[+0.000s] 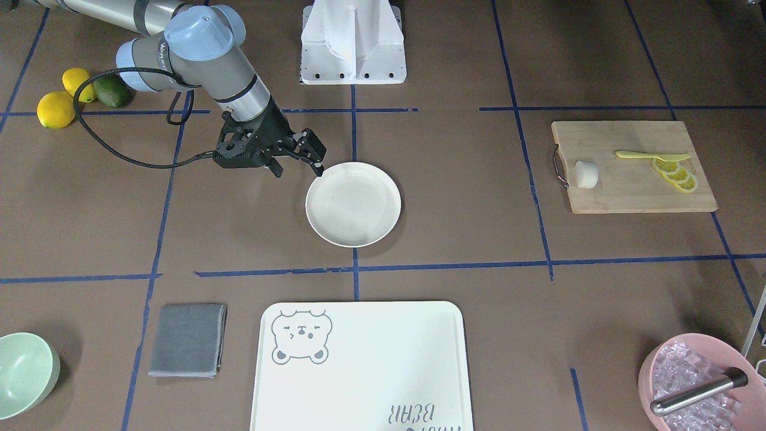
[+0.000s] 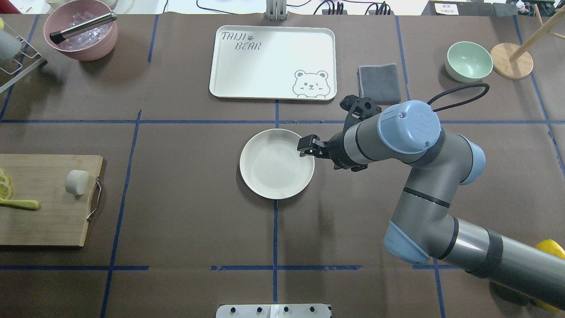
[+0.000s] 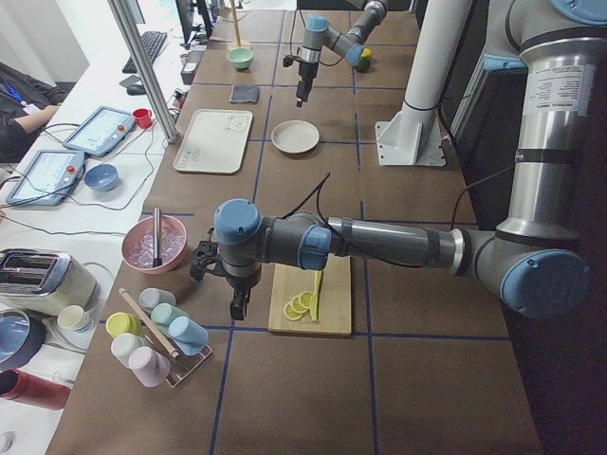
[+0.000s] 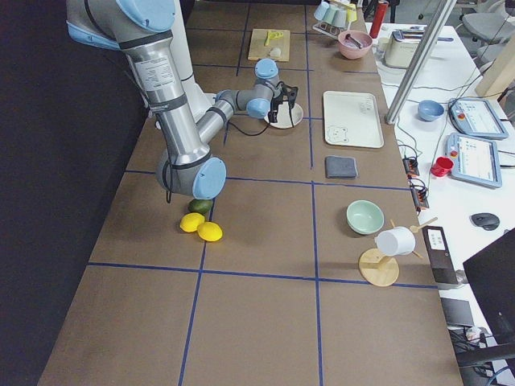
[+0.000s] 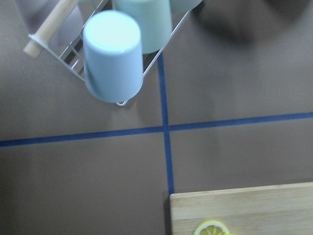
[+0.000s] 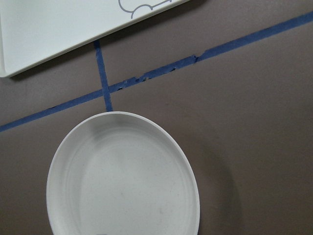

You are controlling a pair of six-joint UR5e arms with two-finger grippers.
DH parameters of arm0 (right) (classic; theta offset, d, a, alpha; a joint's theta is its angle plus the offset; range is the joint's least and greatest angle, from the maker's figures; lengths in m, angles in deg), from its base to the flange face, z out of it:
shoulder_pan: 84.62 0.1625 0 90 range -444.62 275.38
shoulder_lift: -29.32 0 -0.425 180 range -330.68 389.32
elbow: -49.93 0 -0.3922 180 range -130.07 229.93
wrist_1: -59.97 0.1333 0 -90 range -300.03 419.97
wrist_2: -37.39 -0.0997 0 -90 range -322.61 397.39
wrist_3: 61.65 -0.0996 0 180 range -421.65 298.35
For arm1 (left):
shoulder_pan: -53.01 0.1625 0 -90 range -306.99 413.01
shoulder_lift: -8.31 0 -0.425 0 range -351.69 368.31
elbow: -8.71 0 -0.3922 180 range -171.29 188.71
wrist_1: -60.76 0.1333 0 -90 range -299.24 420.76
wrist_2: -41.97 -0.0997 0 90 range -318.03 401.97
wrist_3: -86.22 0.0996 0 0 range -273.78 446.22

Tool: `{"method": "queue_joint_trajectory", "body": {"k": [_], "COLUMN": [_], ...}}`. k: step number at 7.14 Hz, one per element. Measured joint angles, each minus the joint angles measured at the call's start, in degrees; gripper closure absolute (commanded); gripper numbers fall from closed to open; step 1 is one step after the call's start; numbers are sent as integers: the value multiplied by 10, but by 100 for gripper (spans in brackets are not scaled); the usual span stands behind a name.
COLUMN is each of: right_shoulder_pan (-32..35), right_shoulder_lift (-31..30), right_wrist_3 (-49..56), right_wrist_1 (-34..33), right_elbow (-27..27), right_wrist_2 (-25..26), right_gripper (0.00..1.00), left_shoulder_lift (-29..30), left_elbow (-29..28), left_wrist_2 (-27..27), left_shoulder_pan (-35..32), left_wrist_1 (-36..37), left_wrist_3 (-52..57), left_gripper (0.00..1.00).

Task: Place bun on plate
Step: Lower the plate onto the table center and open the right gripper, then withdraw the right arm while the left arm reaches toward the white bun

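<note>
While the bun (image 2: 77, 182) lies on the board (image 2: 44, 221), at nine o'clock from the plate (image 2: 269, 176) in the overhead view, the right pincer (image 1: 299, 172) is held spread and empty at the plate's three o'clock rim. Ice cubes (image 2: 81, 39) and a metal-handled tool (image 2: 84, 25) are contained in the pink bowl (image 2: 95, 55) at ten o'clock. Whether the left pincer (image 3: 236, 305) is clenched cannot be told.

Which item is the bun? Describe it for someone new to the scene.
Find the wooden cutting board on the robot's left side. The bun lies on it near the metal handle, apart from the lemon slices and yellow utensil. It is the only plain white, smooth, stubby cylinder there.
</note>
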Motion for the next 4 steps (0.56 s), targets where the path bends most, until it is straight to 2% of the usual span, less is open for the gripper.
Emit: {"method": "queue_joint_trajectory", "body": {"k": [2,4], "right_shoulder_pan": [38,108], "right_shoulder_lift": [-1,-20], "right_wrist_3": [90,200], "right_wrist_1": [-80,-122], "right_elbow": [-28,-38], "right_wrist_2": [-25,-86], "right_gripper": [0,0], "left_shoulder_lift": [-28,-41], "left_elbow": [100,164], "left_wrist_2": [0,-21], "left_shoulder_pan": [59,172], "left_wrist_1": [0,-35], "left_wrist_3": [-122,-294], "left_gripper": [0,0]}}
